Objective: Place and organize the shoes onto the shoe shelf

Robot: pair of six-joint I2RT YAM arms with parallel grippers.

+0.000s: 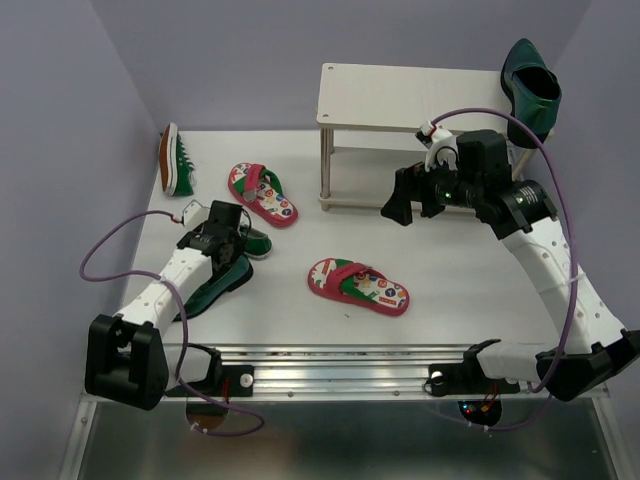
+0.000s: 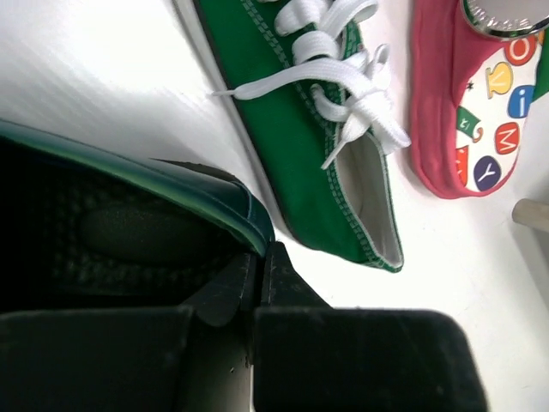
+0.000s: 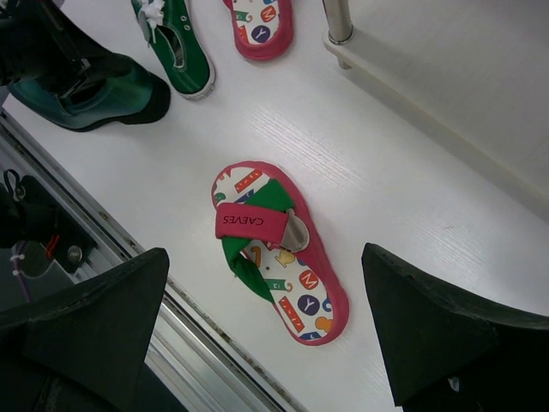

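Note:
My left gripper (image 1: 226,234) is shut on the rim of a shiny dark teal loafer (image 1: 216,284), low over the table; the left wrist view shows the fingers (image 2: 260,275) pinching the rim (image 2: 171,184). A green white-laced sneaker (image 2: 300,129) lies right beside it. The second sneaker (image 1: 176,160) leans at the left wall. The second loafer (image 1: 532,88) is on the right end of the pale shoe shelf's top board. One red flip-flop (image 1: 263,193) lies left of the shelf. My right gripper (image 3: 262,257) is open and empty above the other flip-flop (image 3: 279,249), also seen mid-table (image 1: 358,285).
The shelf's front left leg (image 3: 337,21) and lower board (image 3: 446,103) are close to my right gripper. A metal rail (image 1: 330,365) runs along the table's near edge. Purple cables (image 1: 110,245) loop beside both arms.

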